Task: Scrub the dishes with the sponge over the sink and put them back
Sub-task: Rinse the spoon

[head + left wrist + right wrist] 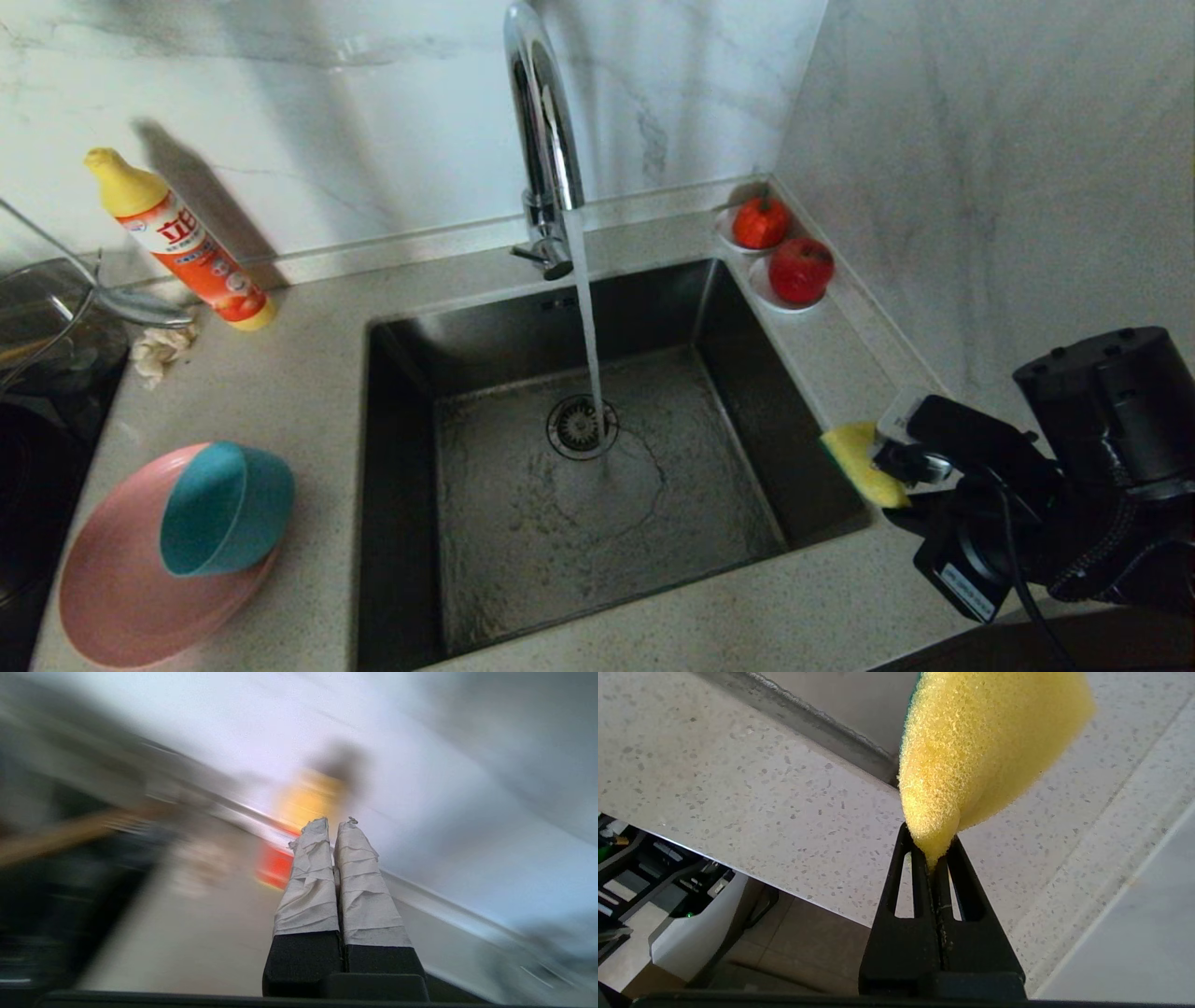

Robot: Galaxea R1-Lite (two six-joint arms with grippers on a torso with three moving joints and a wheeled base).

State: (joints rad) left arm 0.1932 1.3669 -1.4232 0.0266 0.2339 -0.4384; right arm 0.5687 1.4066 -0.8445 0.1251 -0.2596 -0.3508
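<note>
**Sponge in hand, dishes waiting on the counter**

From the head view, we have the right gripper (892, 457) at the sink's (597, 448) right-hand edge, pinching the sponge (859, 462) so that its yellow foam juts out over the rim. The tap (541, 140) is running onto the drain. On the counter left of the basin the teal bowl (224, 509) lies tipped on its side on the pink plate (112, 597); we can make out the spoon at the far left. The orange detergent bottle (177, 243) and a small rag (159, 350) sit further back, with two saucers of red fruit (784, 252) in the far right corner. Our left arm is not visible here.

In the left wrist view, the left gripper (332, 823) has its taped fingers (308, 877) pressed together on nothing, pointing roughly towards the blurred bottle (303, 821).

In the right wrist view, the right gripper (931, 856) squeezes one corner of the sponge (985, 751) between shut jaws, above the speckled counter (738, 793).

To do this step well, we judge the left gripper should open and take the bowl by its rim, lifting it clear of the plate without dragging it. It should bring the bowl over the basin to meet the sponge. The sponge's grip is shallow, so scrubbing pressure should stay light.
</note>
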